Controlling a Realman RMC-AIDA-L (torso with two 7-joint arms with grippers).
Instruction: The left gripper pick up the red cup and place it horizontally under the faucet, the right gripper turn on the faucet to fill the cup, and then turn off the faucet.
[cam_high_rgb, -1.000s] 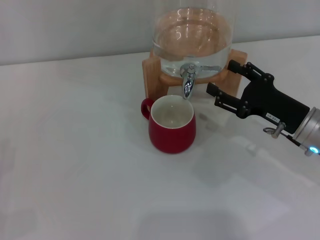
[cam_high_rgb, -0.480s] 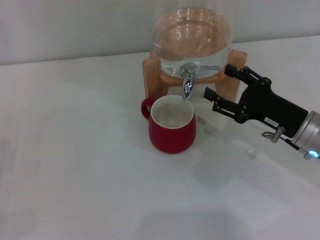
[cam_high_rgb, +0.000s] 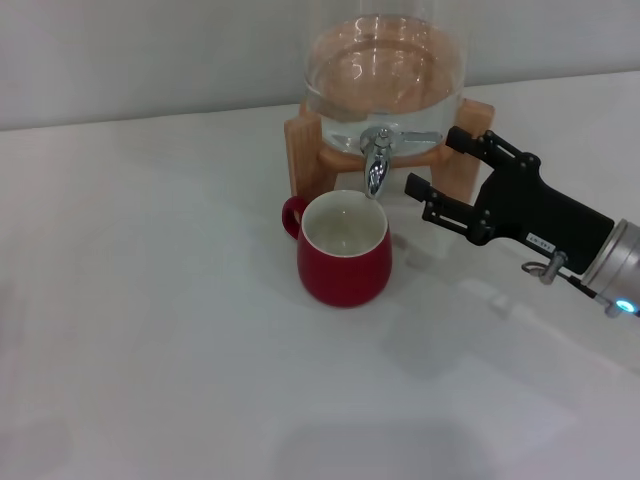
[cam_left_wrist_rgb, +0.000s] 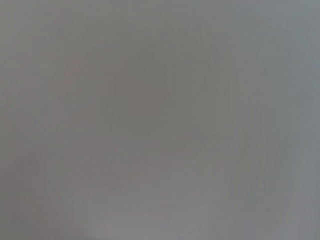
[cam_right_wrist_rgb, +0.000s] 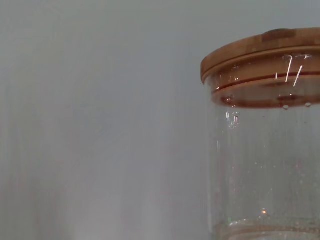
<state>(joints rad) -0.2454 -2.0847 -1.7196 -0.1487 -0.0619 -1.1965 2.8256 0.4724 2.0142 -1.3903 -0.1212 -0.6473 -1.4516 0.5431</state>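
The right pincer (cam_high_rgb: 440, 172) reaches in from the right edge of the head view, arm slanting up-left, fingers spread apart just right of the faucet (cam_high_rgb: 376, 160) without touching it. The red cup (cam_high_rgb: 342, 247) stands upright on the desk (cam_high_rgb: 150, 330), centre frame, under the spout.

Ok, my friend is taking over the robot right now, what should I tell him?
Right claw: open, empty, beside the faucet on its right, not touching the lever yet.
Left claw: out of sight in every view.
Cup: upright on the table with its mouth right under the spout, handle pointing left and back. It looks empty.
Done: cup is placed under the faucet.
Left: grab the lever, turn the water on, fill the cup, then turn it off. The dispenser still holds water.
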